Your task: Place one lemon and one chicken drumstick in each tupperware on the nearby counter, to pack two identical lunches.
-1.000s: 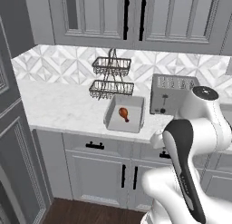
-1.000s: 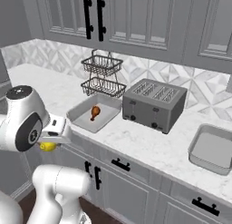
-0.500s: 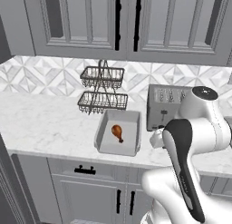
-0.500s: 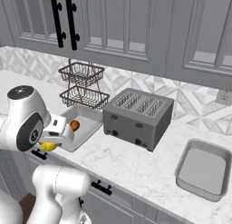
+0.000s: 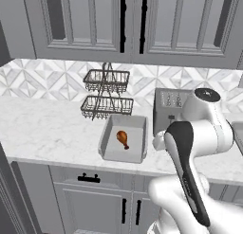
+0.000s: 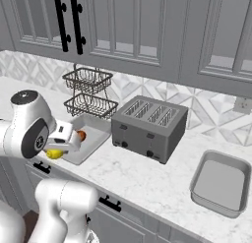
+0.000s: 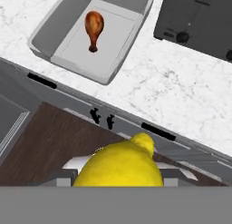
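1. The robot's two-finger gripper (image 7: 118, 173) was clamped on a bright yellow oval lemon (image 7: 120, 166), its fingers on either side of the fruit, so the lemon could be carried to a container.
2. In the hand view, the pale grey rectangular tupperware (image 7: 54, 32) lay at eleven o'clock from the lemon, on the white marble-look counter (image 7: 181, 96), already holding a brown chicken drumstick (image 7: 94, 26); it likely needed only the lemon.
3. A second grey tupperware (image 6: 219, 180) sat at four o'clock from the dark grey four-slot toaster (image 6: 149, 126), well apart from the first and apparently awaiting both foods.
4. The lemon hung off the counter edge, above the wood floor (image 7: 50, 141), not yet over either container.
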You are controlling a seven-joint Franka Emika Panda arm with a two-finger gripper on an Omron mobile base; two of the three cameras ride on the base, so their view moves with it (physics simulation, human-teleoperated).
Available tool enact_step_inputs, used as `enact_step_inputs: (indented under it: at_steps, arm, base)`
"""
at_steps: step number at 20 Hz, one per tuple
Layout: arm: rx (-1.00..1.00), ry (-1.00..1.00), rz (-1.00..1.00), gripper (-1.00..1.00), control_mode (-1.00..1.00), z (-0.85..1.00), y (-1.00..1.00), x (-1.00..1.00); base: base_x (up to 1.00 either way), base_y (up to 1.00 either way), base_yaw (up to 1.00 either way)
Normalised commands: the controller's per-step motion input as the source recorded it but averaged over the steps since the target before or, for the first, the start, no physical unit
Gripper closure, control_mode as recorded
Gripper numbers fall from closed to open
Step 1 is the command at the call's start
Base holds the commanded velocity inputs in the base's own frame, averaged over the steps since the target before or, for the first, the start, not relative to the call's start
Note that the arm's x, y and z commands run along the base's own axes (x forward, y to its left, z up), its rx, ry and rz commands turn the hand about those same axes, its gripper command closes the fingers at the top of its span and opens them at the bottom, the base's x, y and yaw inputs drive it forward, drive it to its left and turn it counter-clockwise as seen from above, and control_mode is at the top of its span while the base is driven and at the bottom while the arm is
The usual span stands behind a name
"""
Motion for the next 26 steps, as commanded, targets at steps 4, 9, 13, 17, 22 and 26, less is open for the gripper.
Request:
enact_step_inputs:
  at_steps: [4,9,13,17,22,26]
  arm:
    - [0.0,0.0,0.0,1.0,-1.0,0.0,0.34,1.0]
    - [0.0,0.0,0.0,1.0,-1.0,-0.04,0.38,1.0]
    - [-0.01,0.04,0.0,1.0,-1.0,-0.1,0.27,1.0]
    - [-0.06,0.15,-0.01,1.0,-1.0,-0.4,0.0,1.0]
    - [-0.06,0.14,-0.01,1.0,-1.0,-0.42,-0.27,0.76]
    - [-0.03,0.02,0.0,1.0,-1.0,-0.46,0.0,0.52]
  base:
    - [0.0,0.0,0.0]
    - [0.0,0.0,0.0]
    - [0.0,0.0,0.0]
    - [0.0,0.0,0.0]
    - [0.0,0.0,0.0]
    - [0.0,0.0,0.0]
